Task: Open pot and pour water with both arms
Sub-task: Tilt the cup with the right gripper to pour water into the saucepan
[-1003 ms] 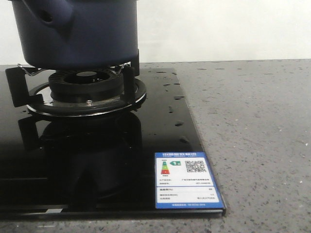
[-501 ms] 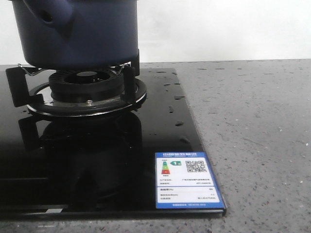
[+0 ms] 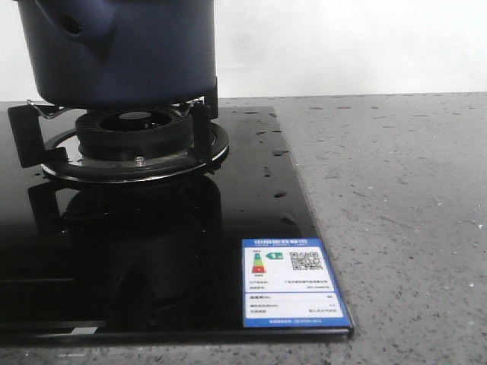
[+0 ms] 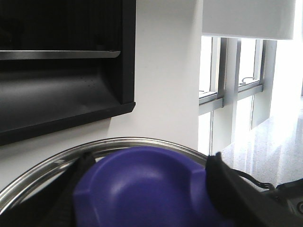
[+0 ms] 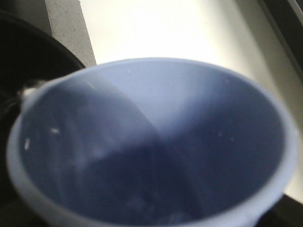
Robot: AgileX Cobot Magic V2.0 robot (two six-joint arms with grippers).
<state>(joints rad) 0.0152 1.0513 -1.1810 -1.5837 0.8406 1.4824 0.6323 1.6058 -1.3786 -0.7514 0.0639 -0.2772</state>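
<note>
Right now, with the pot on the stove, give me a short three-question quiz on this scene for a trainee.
1. True or false: the large round dark navy-blue pot stands over the round black gas burner.
2. Multiple choice: the blue-and-white energy label sticker is stuck on (A) the grey speckled countertop, (B) the glossy black glass cooktop, (C) the pot's side.
3. Fill the gap: in the left wrist view, the dark left fingers flank the round blue-violet ___ of the steel-rimmed lid.

Key: 1 true; 2 B; 3 knob.
</note>
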